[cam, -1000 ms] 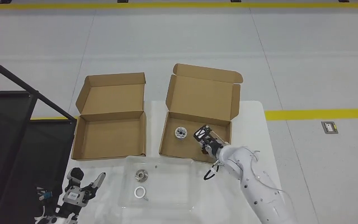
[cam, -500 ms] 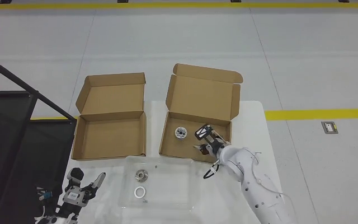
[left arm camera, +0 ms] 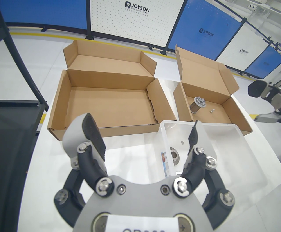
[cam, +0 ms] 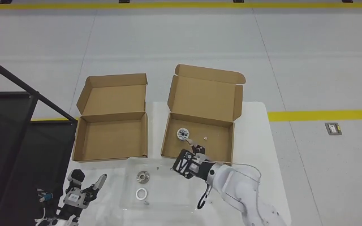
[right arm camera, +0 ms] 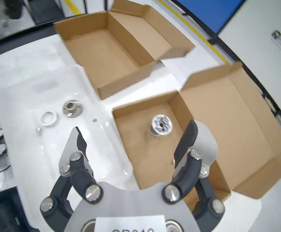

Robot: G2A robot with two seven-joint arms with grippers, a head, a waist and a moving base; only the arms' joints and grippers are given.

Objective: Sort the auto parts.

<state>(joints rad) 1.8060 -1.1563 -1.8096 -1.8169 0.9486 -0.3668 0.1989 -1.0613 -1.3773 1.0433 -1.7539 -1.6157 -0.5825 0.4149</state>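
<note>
We see the right pincer (cam: 189,163) has pulled back from the box (cam: 220,146) to the tray (cam: 164,189) edge. It's spread wide and empty. The bolt (cam: 205,136) lies in the box, beyond its tips.

A pale grey floor (cam: 294,56), smooth and evenly lit, is crossed by thin seams. It is marked by one yellow line (cam: 181,5) along the far side and a yellow stripe (cam: 317,116) at the right, with a small floor plate (cam: 334,128) just near of the stripe. A white table (cam: 251,130) stands in the middle, and a black rack (cam: 34,158) with a dark mesh top and a slanting bar stands at its left. Beyond the far line, blue panels (left arm camera: 44,13) and white pegboards (left arm camera: 131,22) in black frames form the wall.
</note>
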